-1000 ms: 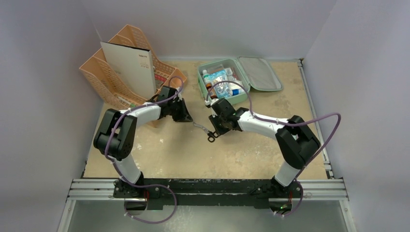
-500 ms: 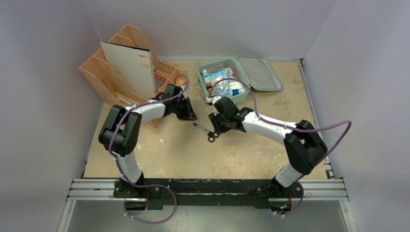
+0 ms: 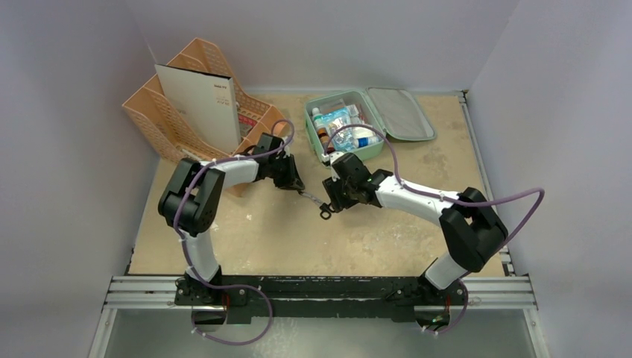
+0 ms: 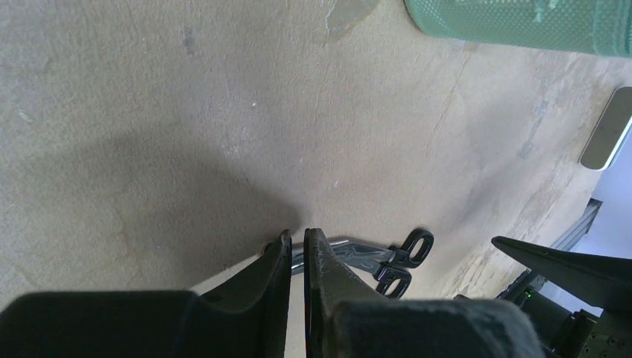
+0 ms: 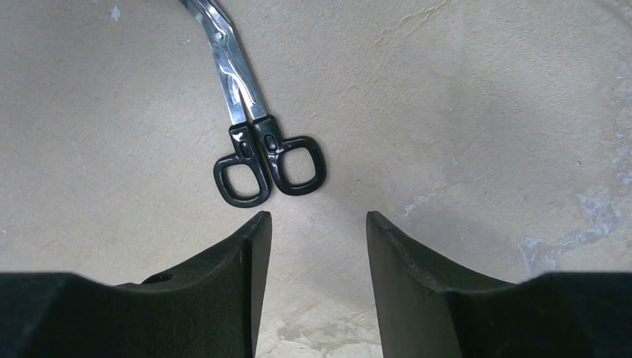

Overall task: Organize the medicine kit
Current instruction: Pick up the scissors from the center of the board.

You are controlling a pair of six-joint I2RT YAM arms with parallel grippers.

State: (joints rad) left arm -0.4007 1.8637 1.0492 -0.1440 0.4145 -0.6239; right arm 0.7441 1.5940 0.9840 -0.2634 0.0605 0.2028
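The mint-green medicine kit [image 3: 310,127] lies open at the back, its tray full of bottles and packets and its grey-lined lid [image 3: 399,113] flat to the right. Its green side shows in the left wrist view [image 4: 507,22]. Black-handled scissors [image 3: 317,203] lie flat on the table in front of it; they also show in the left wrist view [image 4: 373,257] and the right wrist view [image 5: 240,97]. My left gripper [image 3: 296,186] [image 4: 296,235] is shut, its tips down at the blade end. My right gripper [image 3: 335,203] [image 5: 317,216] is open and empty just beside the handle rings.
A peach plastic desk organizer [image 3: 171,123] stands at the back left with a white board [image 3: 197,104] leaning in it, right behind my left arm. The grey walls close in the table on three sides.
My left gripper has shifted slightly and dipped at the scissors' blade tip. My right arm has stretched slightly; the scissors have not moved.
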